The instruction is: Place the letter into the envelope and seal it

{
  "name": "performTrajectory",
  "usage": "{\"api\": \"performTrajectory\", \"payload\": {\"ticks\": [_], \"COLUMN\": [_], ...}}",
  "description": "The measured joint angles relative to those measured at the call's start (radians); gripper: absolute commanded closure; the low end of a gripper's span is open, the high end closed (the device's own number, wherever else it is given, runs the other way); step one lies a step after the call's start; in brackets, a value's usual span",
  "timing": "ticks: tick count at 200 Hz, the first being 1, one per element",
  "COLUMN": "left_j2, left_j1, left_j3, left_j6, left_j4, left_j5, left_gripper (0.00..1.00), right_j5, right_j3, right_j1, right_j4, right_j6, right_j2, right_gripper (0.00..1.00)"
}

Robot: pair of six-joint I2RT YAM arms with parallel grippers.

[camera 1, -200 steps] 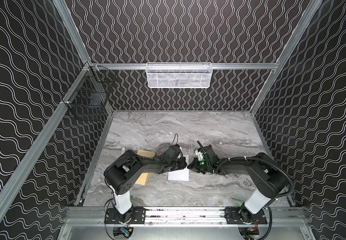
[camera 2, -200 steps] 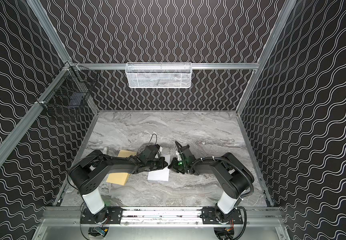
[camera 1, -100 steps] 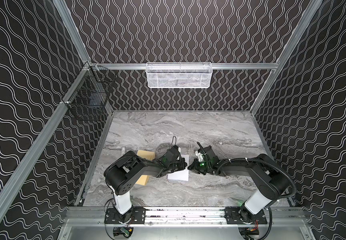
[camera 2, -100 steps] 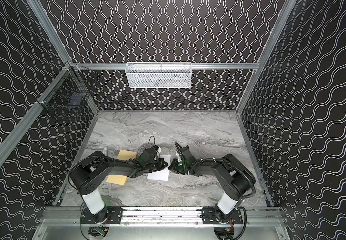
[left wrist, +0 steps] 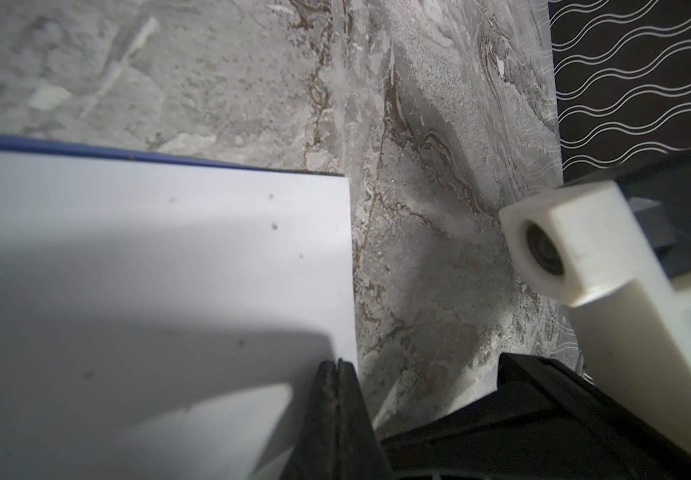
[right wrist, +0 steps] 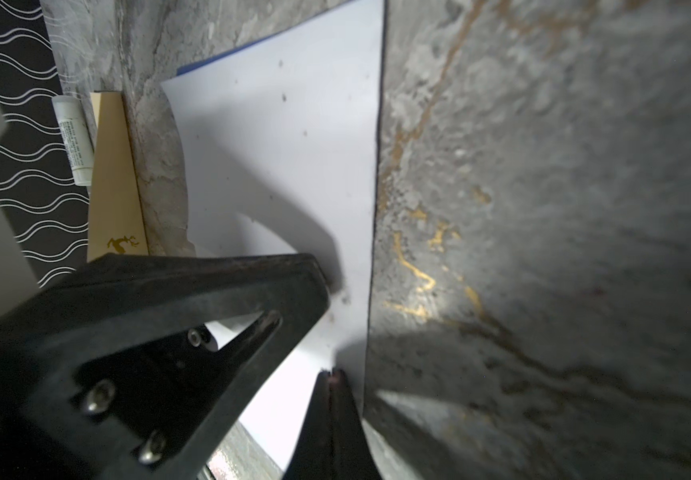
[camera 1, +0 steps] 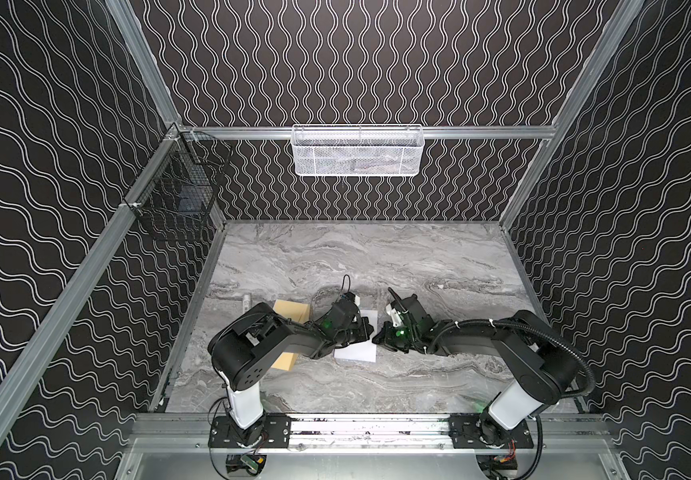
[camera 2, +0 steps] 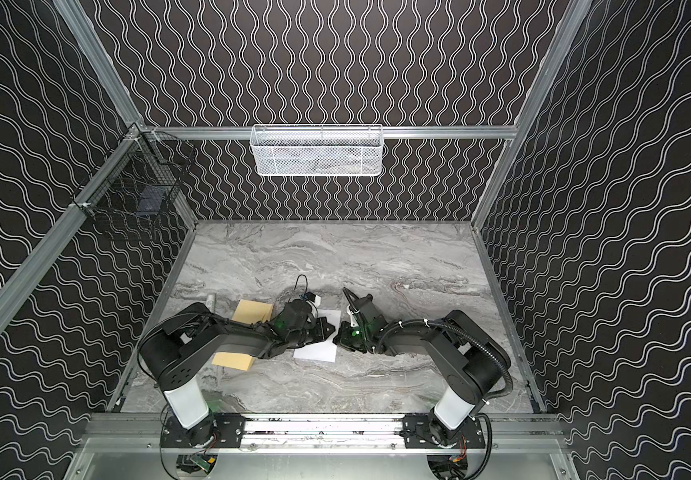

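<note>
The letter (camera 1: pixel 356 352) (camera 2: pixel 314 353) lies white side up on the marble table, a blue edge showing at its far side (left wrist: pixel 86 147). Both grippers meet over its right edge. My left gripper (camera 1: pixel 366 330) (left wrist: pixel 337 365) is shut, tips just inside that edge of the letter (left wrist: pixel 148 270). My right gripper (camera 1: pixel 377 338) (right wrist: pixel 330 374) is shut too, tips low over the same strip of the letter (right wrist: pixel 285 166); nothing shows between either pair of jaws. The tan envelope (camera 1: pixel 291 309) (right wrist: pixel 115 174), gold mark up, lies to the left, partly under my left arm.
A small white tube (camera 1: pixel 246 300) (right wrist: pixel 72 141) lies beside the envelope near the left wall. A white mesh basket (camera 1: pixel 357 151) hangs on the back rail and a black wire basket (camera 1: pixel 177 191) on the left rail. Patterned walls enclose the table.
My left gripper has shifted a little over the letter, uncovering more of its far part. The right arm has hardly moved, and both grippers stay shut.
</note>
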Motion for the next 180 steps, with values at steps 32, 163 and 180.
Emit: {"api": "performTrajectory", "payload": {"ticks": [32,163,180], "left_j2": [0.002,0.003,0.006], "left_j1": [0.0,0.0,0.0], "left_j3": [-0.008,-0.011,-0.008], "left_j6": [-0.001,-0.004,-0.005], "left_j4": [0.019,0.027,0.027], "left_j5": [0.0,-0.001,-0.001], "left_gripper": [1.0,1.0,1.0], "right_j5": [0.003,0.008,0.013], "right_j3": [-0.013,-0.093,-0.1], "right_j1": [0.016,0.053,0.064], "right_j4": [-0.002,0.047,0.056], "right_j6": [0.001,0.032,0.039], "right_j2": [-0.011,-0.066,-0.069], "right_gripper": [1.0,1.0,1.0]}}
